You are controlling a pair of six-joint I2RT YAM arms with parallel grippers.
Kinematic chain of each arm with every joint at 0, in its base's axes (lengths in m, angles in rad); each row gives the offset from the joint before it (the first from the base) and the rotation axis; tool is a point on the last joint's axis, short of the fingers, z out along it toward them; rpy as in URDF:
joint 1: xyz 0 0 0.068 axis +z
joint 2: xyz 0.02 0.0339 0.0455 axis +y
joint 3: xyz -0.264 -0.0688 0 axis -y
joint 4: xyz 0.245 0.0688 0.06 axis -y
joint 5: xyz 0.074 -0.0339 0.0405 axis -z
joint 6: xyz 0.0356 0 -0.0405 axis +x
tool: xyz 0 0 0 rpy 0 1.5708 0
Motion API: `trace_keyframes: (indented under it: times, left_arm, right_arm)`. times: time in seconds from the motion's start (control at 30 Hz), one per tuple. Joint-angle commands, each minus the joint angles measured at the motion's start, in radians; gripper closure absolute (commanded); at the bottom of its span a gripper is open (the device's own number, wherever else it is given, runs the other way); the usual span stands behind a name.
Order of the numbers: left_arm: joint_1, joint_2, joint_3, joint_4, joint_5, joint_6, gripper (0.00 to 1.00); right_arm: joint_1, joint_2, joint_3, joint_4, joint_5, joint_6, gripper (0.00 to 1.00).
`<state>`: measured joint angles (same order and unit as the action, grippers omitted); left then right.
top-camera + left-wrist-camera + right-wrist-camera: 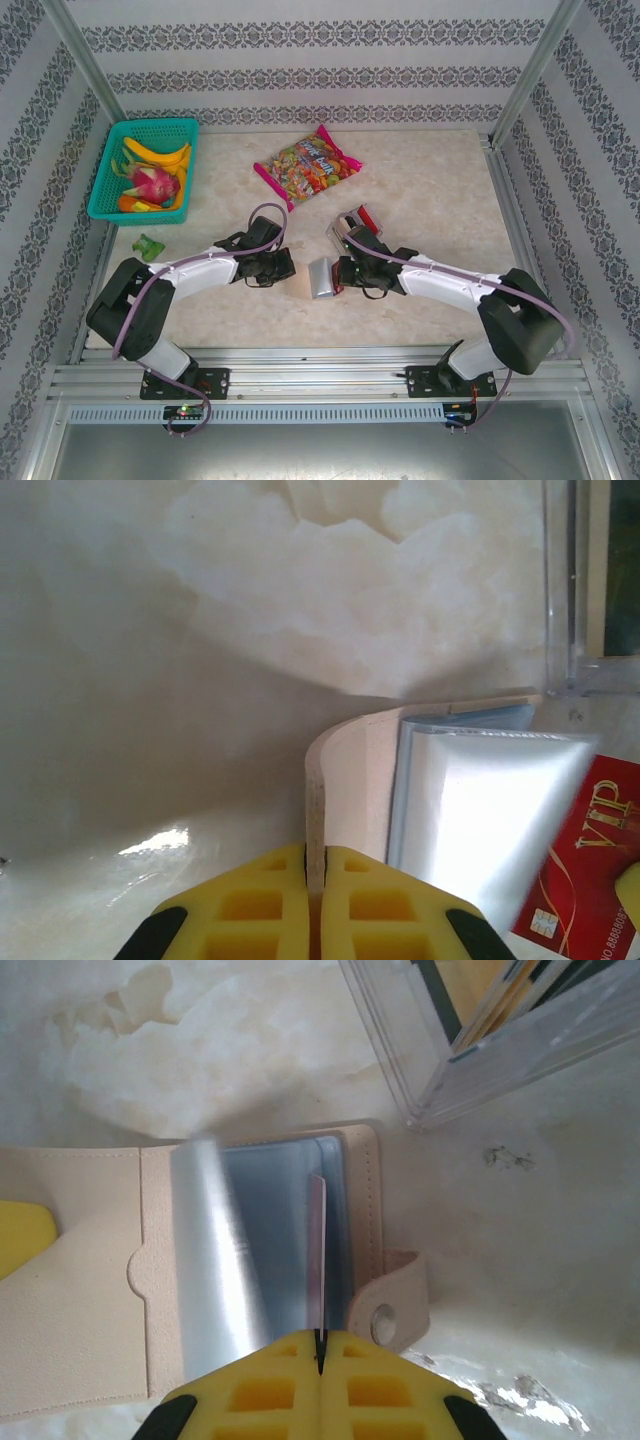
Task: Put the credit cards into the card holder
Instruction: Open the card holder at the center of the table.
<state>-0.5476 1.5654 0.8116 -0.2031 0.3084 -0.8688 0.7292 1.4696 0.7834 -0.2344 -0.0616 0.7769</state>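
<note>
The tan card holder [322,278] lies open on the table between my two grippers. My left gripper [316,855] is shut on the edge of its tan cover flap [345,780], which bends upward; the clear sleeves [480,810] lie to the right. A red credit card [590,860] marked VIP stands at the sleeves' right side. My right gripper [320,1338] is shut on that card [317,1250], seen edge-on, its far end down among the holder's clear sleeves [270,1240]. In the top view the left gripper [285,268] and right gripper [338,272] flank the holder.
A clear plastic card rack [352,225] with more cards [490,1000] stands just behind the holder. A colourful candy bag [307,165] lies farther back. A green basket [120,205] of toy fruit sits at the back left, with a small green object [150,247] near it.
</note>
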Motion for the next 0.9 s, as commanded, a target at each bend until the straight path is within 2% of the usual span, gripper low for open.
trace_keyframes:
  times: [0.0,0.23,0.6,0.8,0.87]
  left_arm:
    - [0.007,0.027,-0.006,-0.011,-0.007,0.021,0.91]
    - [0.007,0.036,-0.018,0.012,-0.012,0.019,0.91]
    - [0.007,0.033,-0.038,0.039,-0.026,0.008,0.89]
    - [0.007,-0.049,-0.068,0.001,-0.106,-0.01,0.75]
    - [0.007,-0.101,-0.085,-0.029,-0.158,-0.027,0.62]
  right_arm:
    - [0.011,0.035,0.031,0.021,-0.033,-0.026,1.0]
    - [0.021,0.016,0.05,0.08,-0.092,-0.002,1.0]
    - [0.048,0.115,0.081,0.206,-0.22,0.045,0.99]
    - [0.053,0.169,0.097,0.168,-0.192,0.055,0.98]
    - [0.052,0.176,0.093,0.161,-0.181,0.056,0.98]
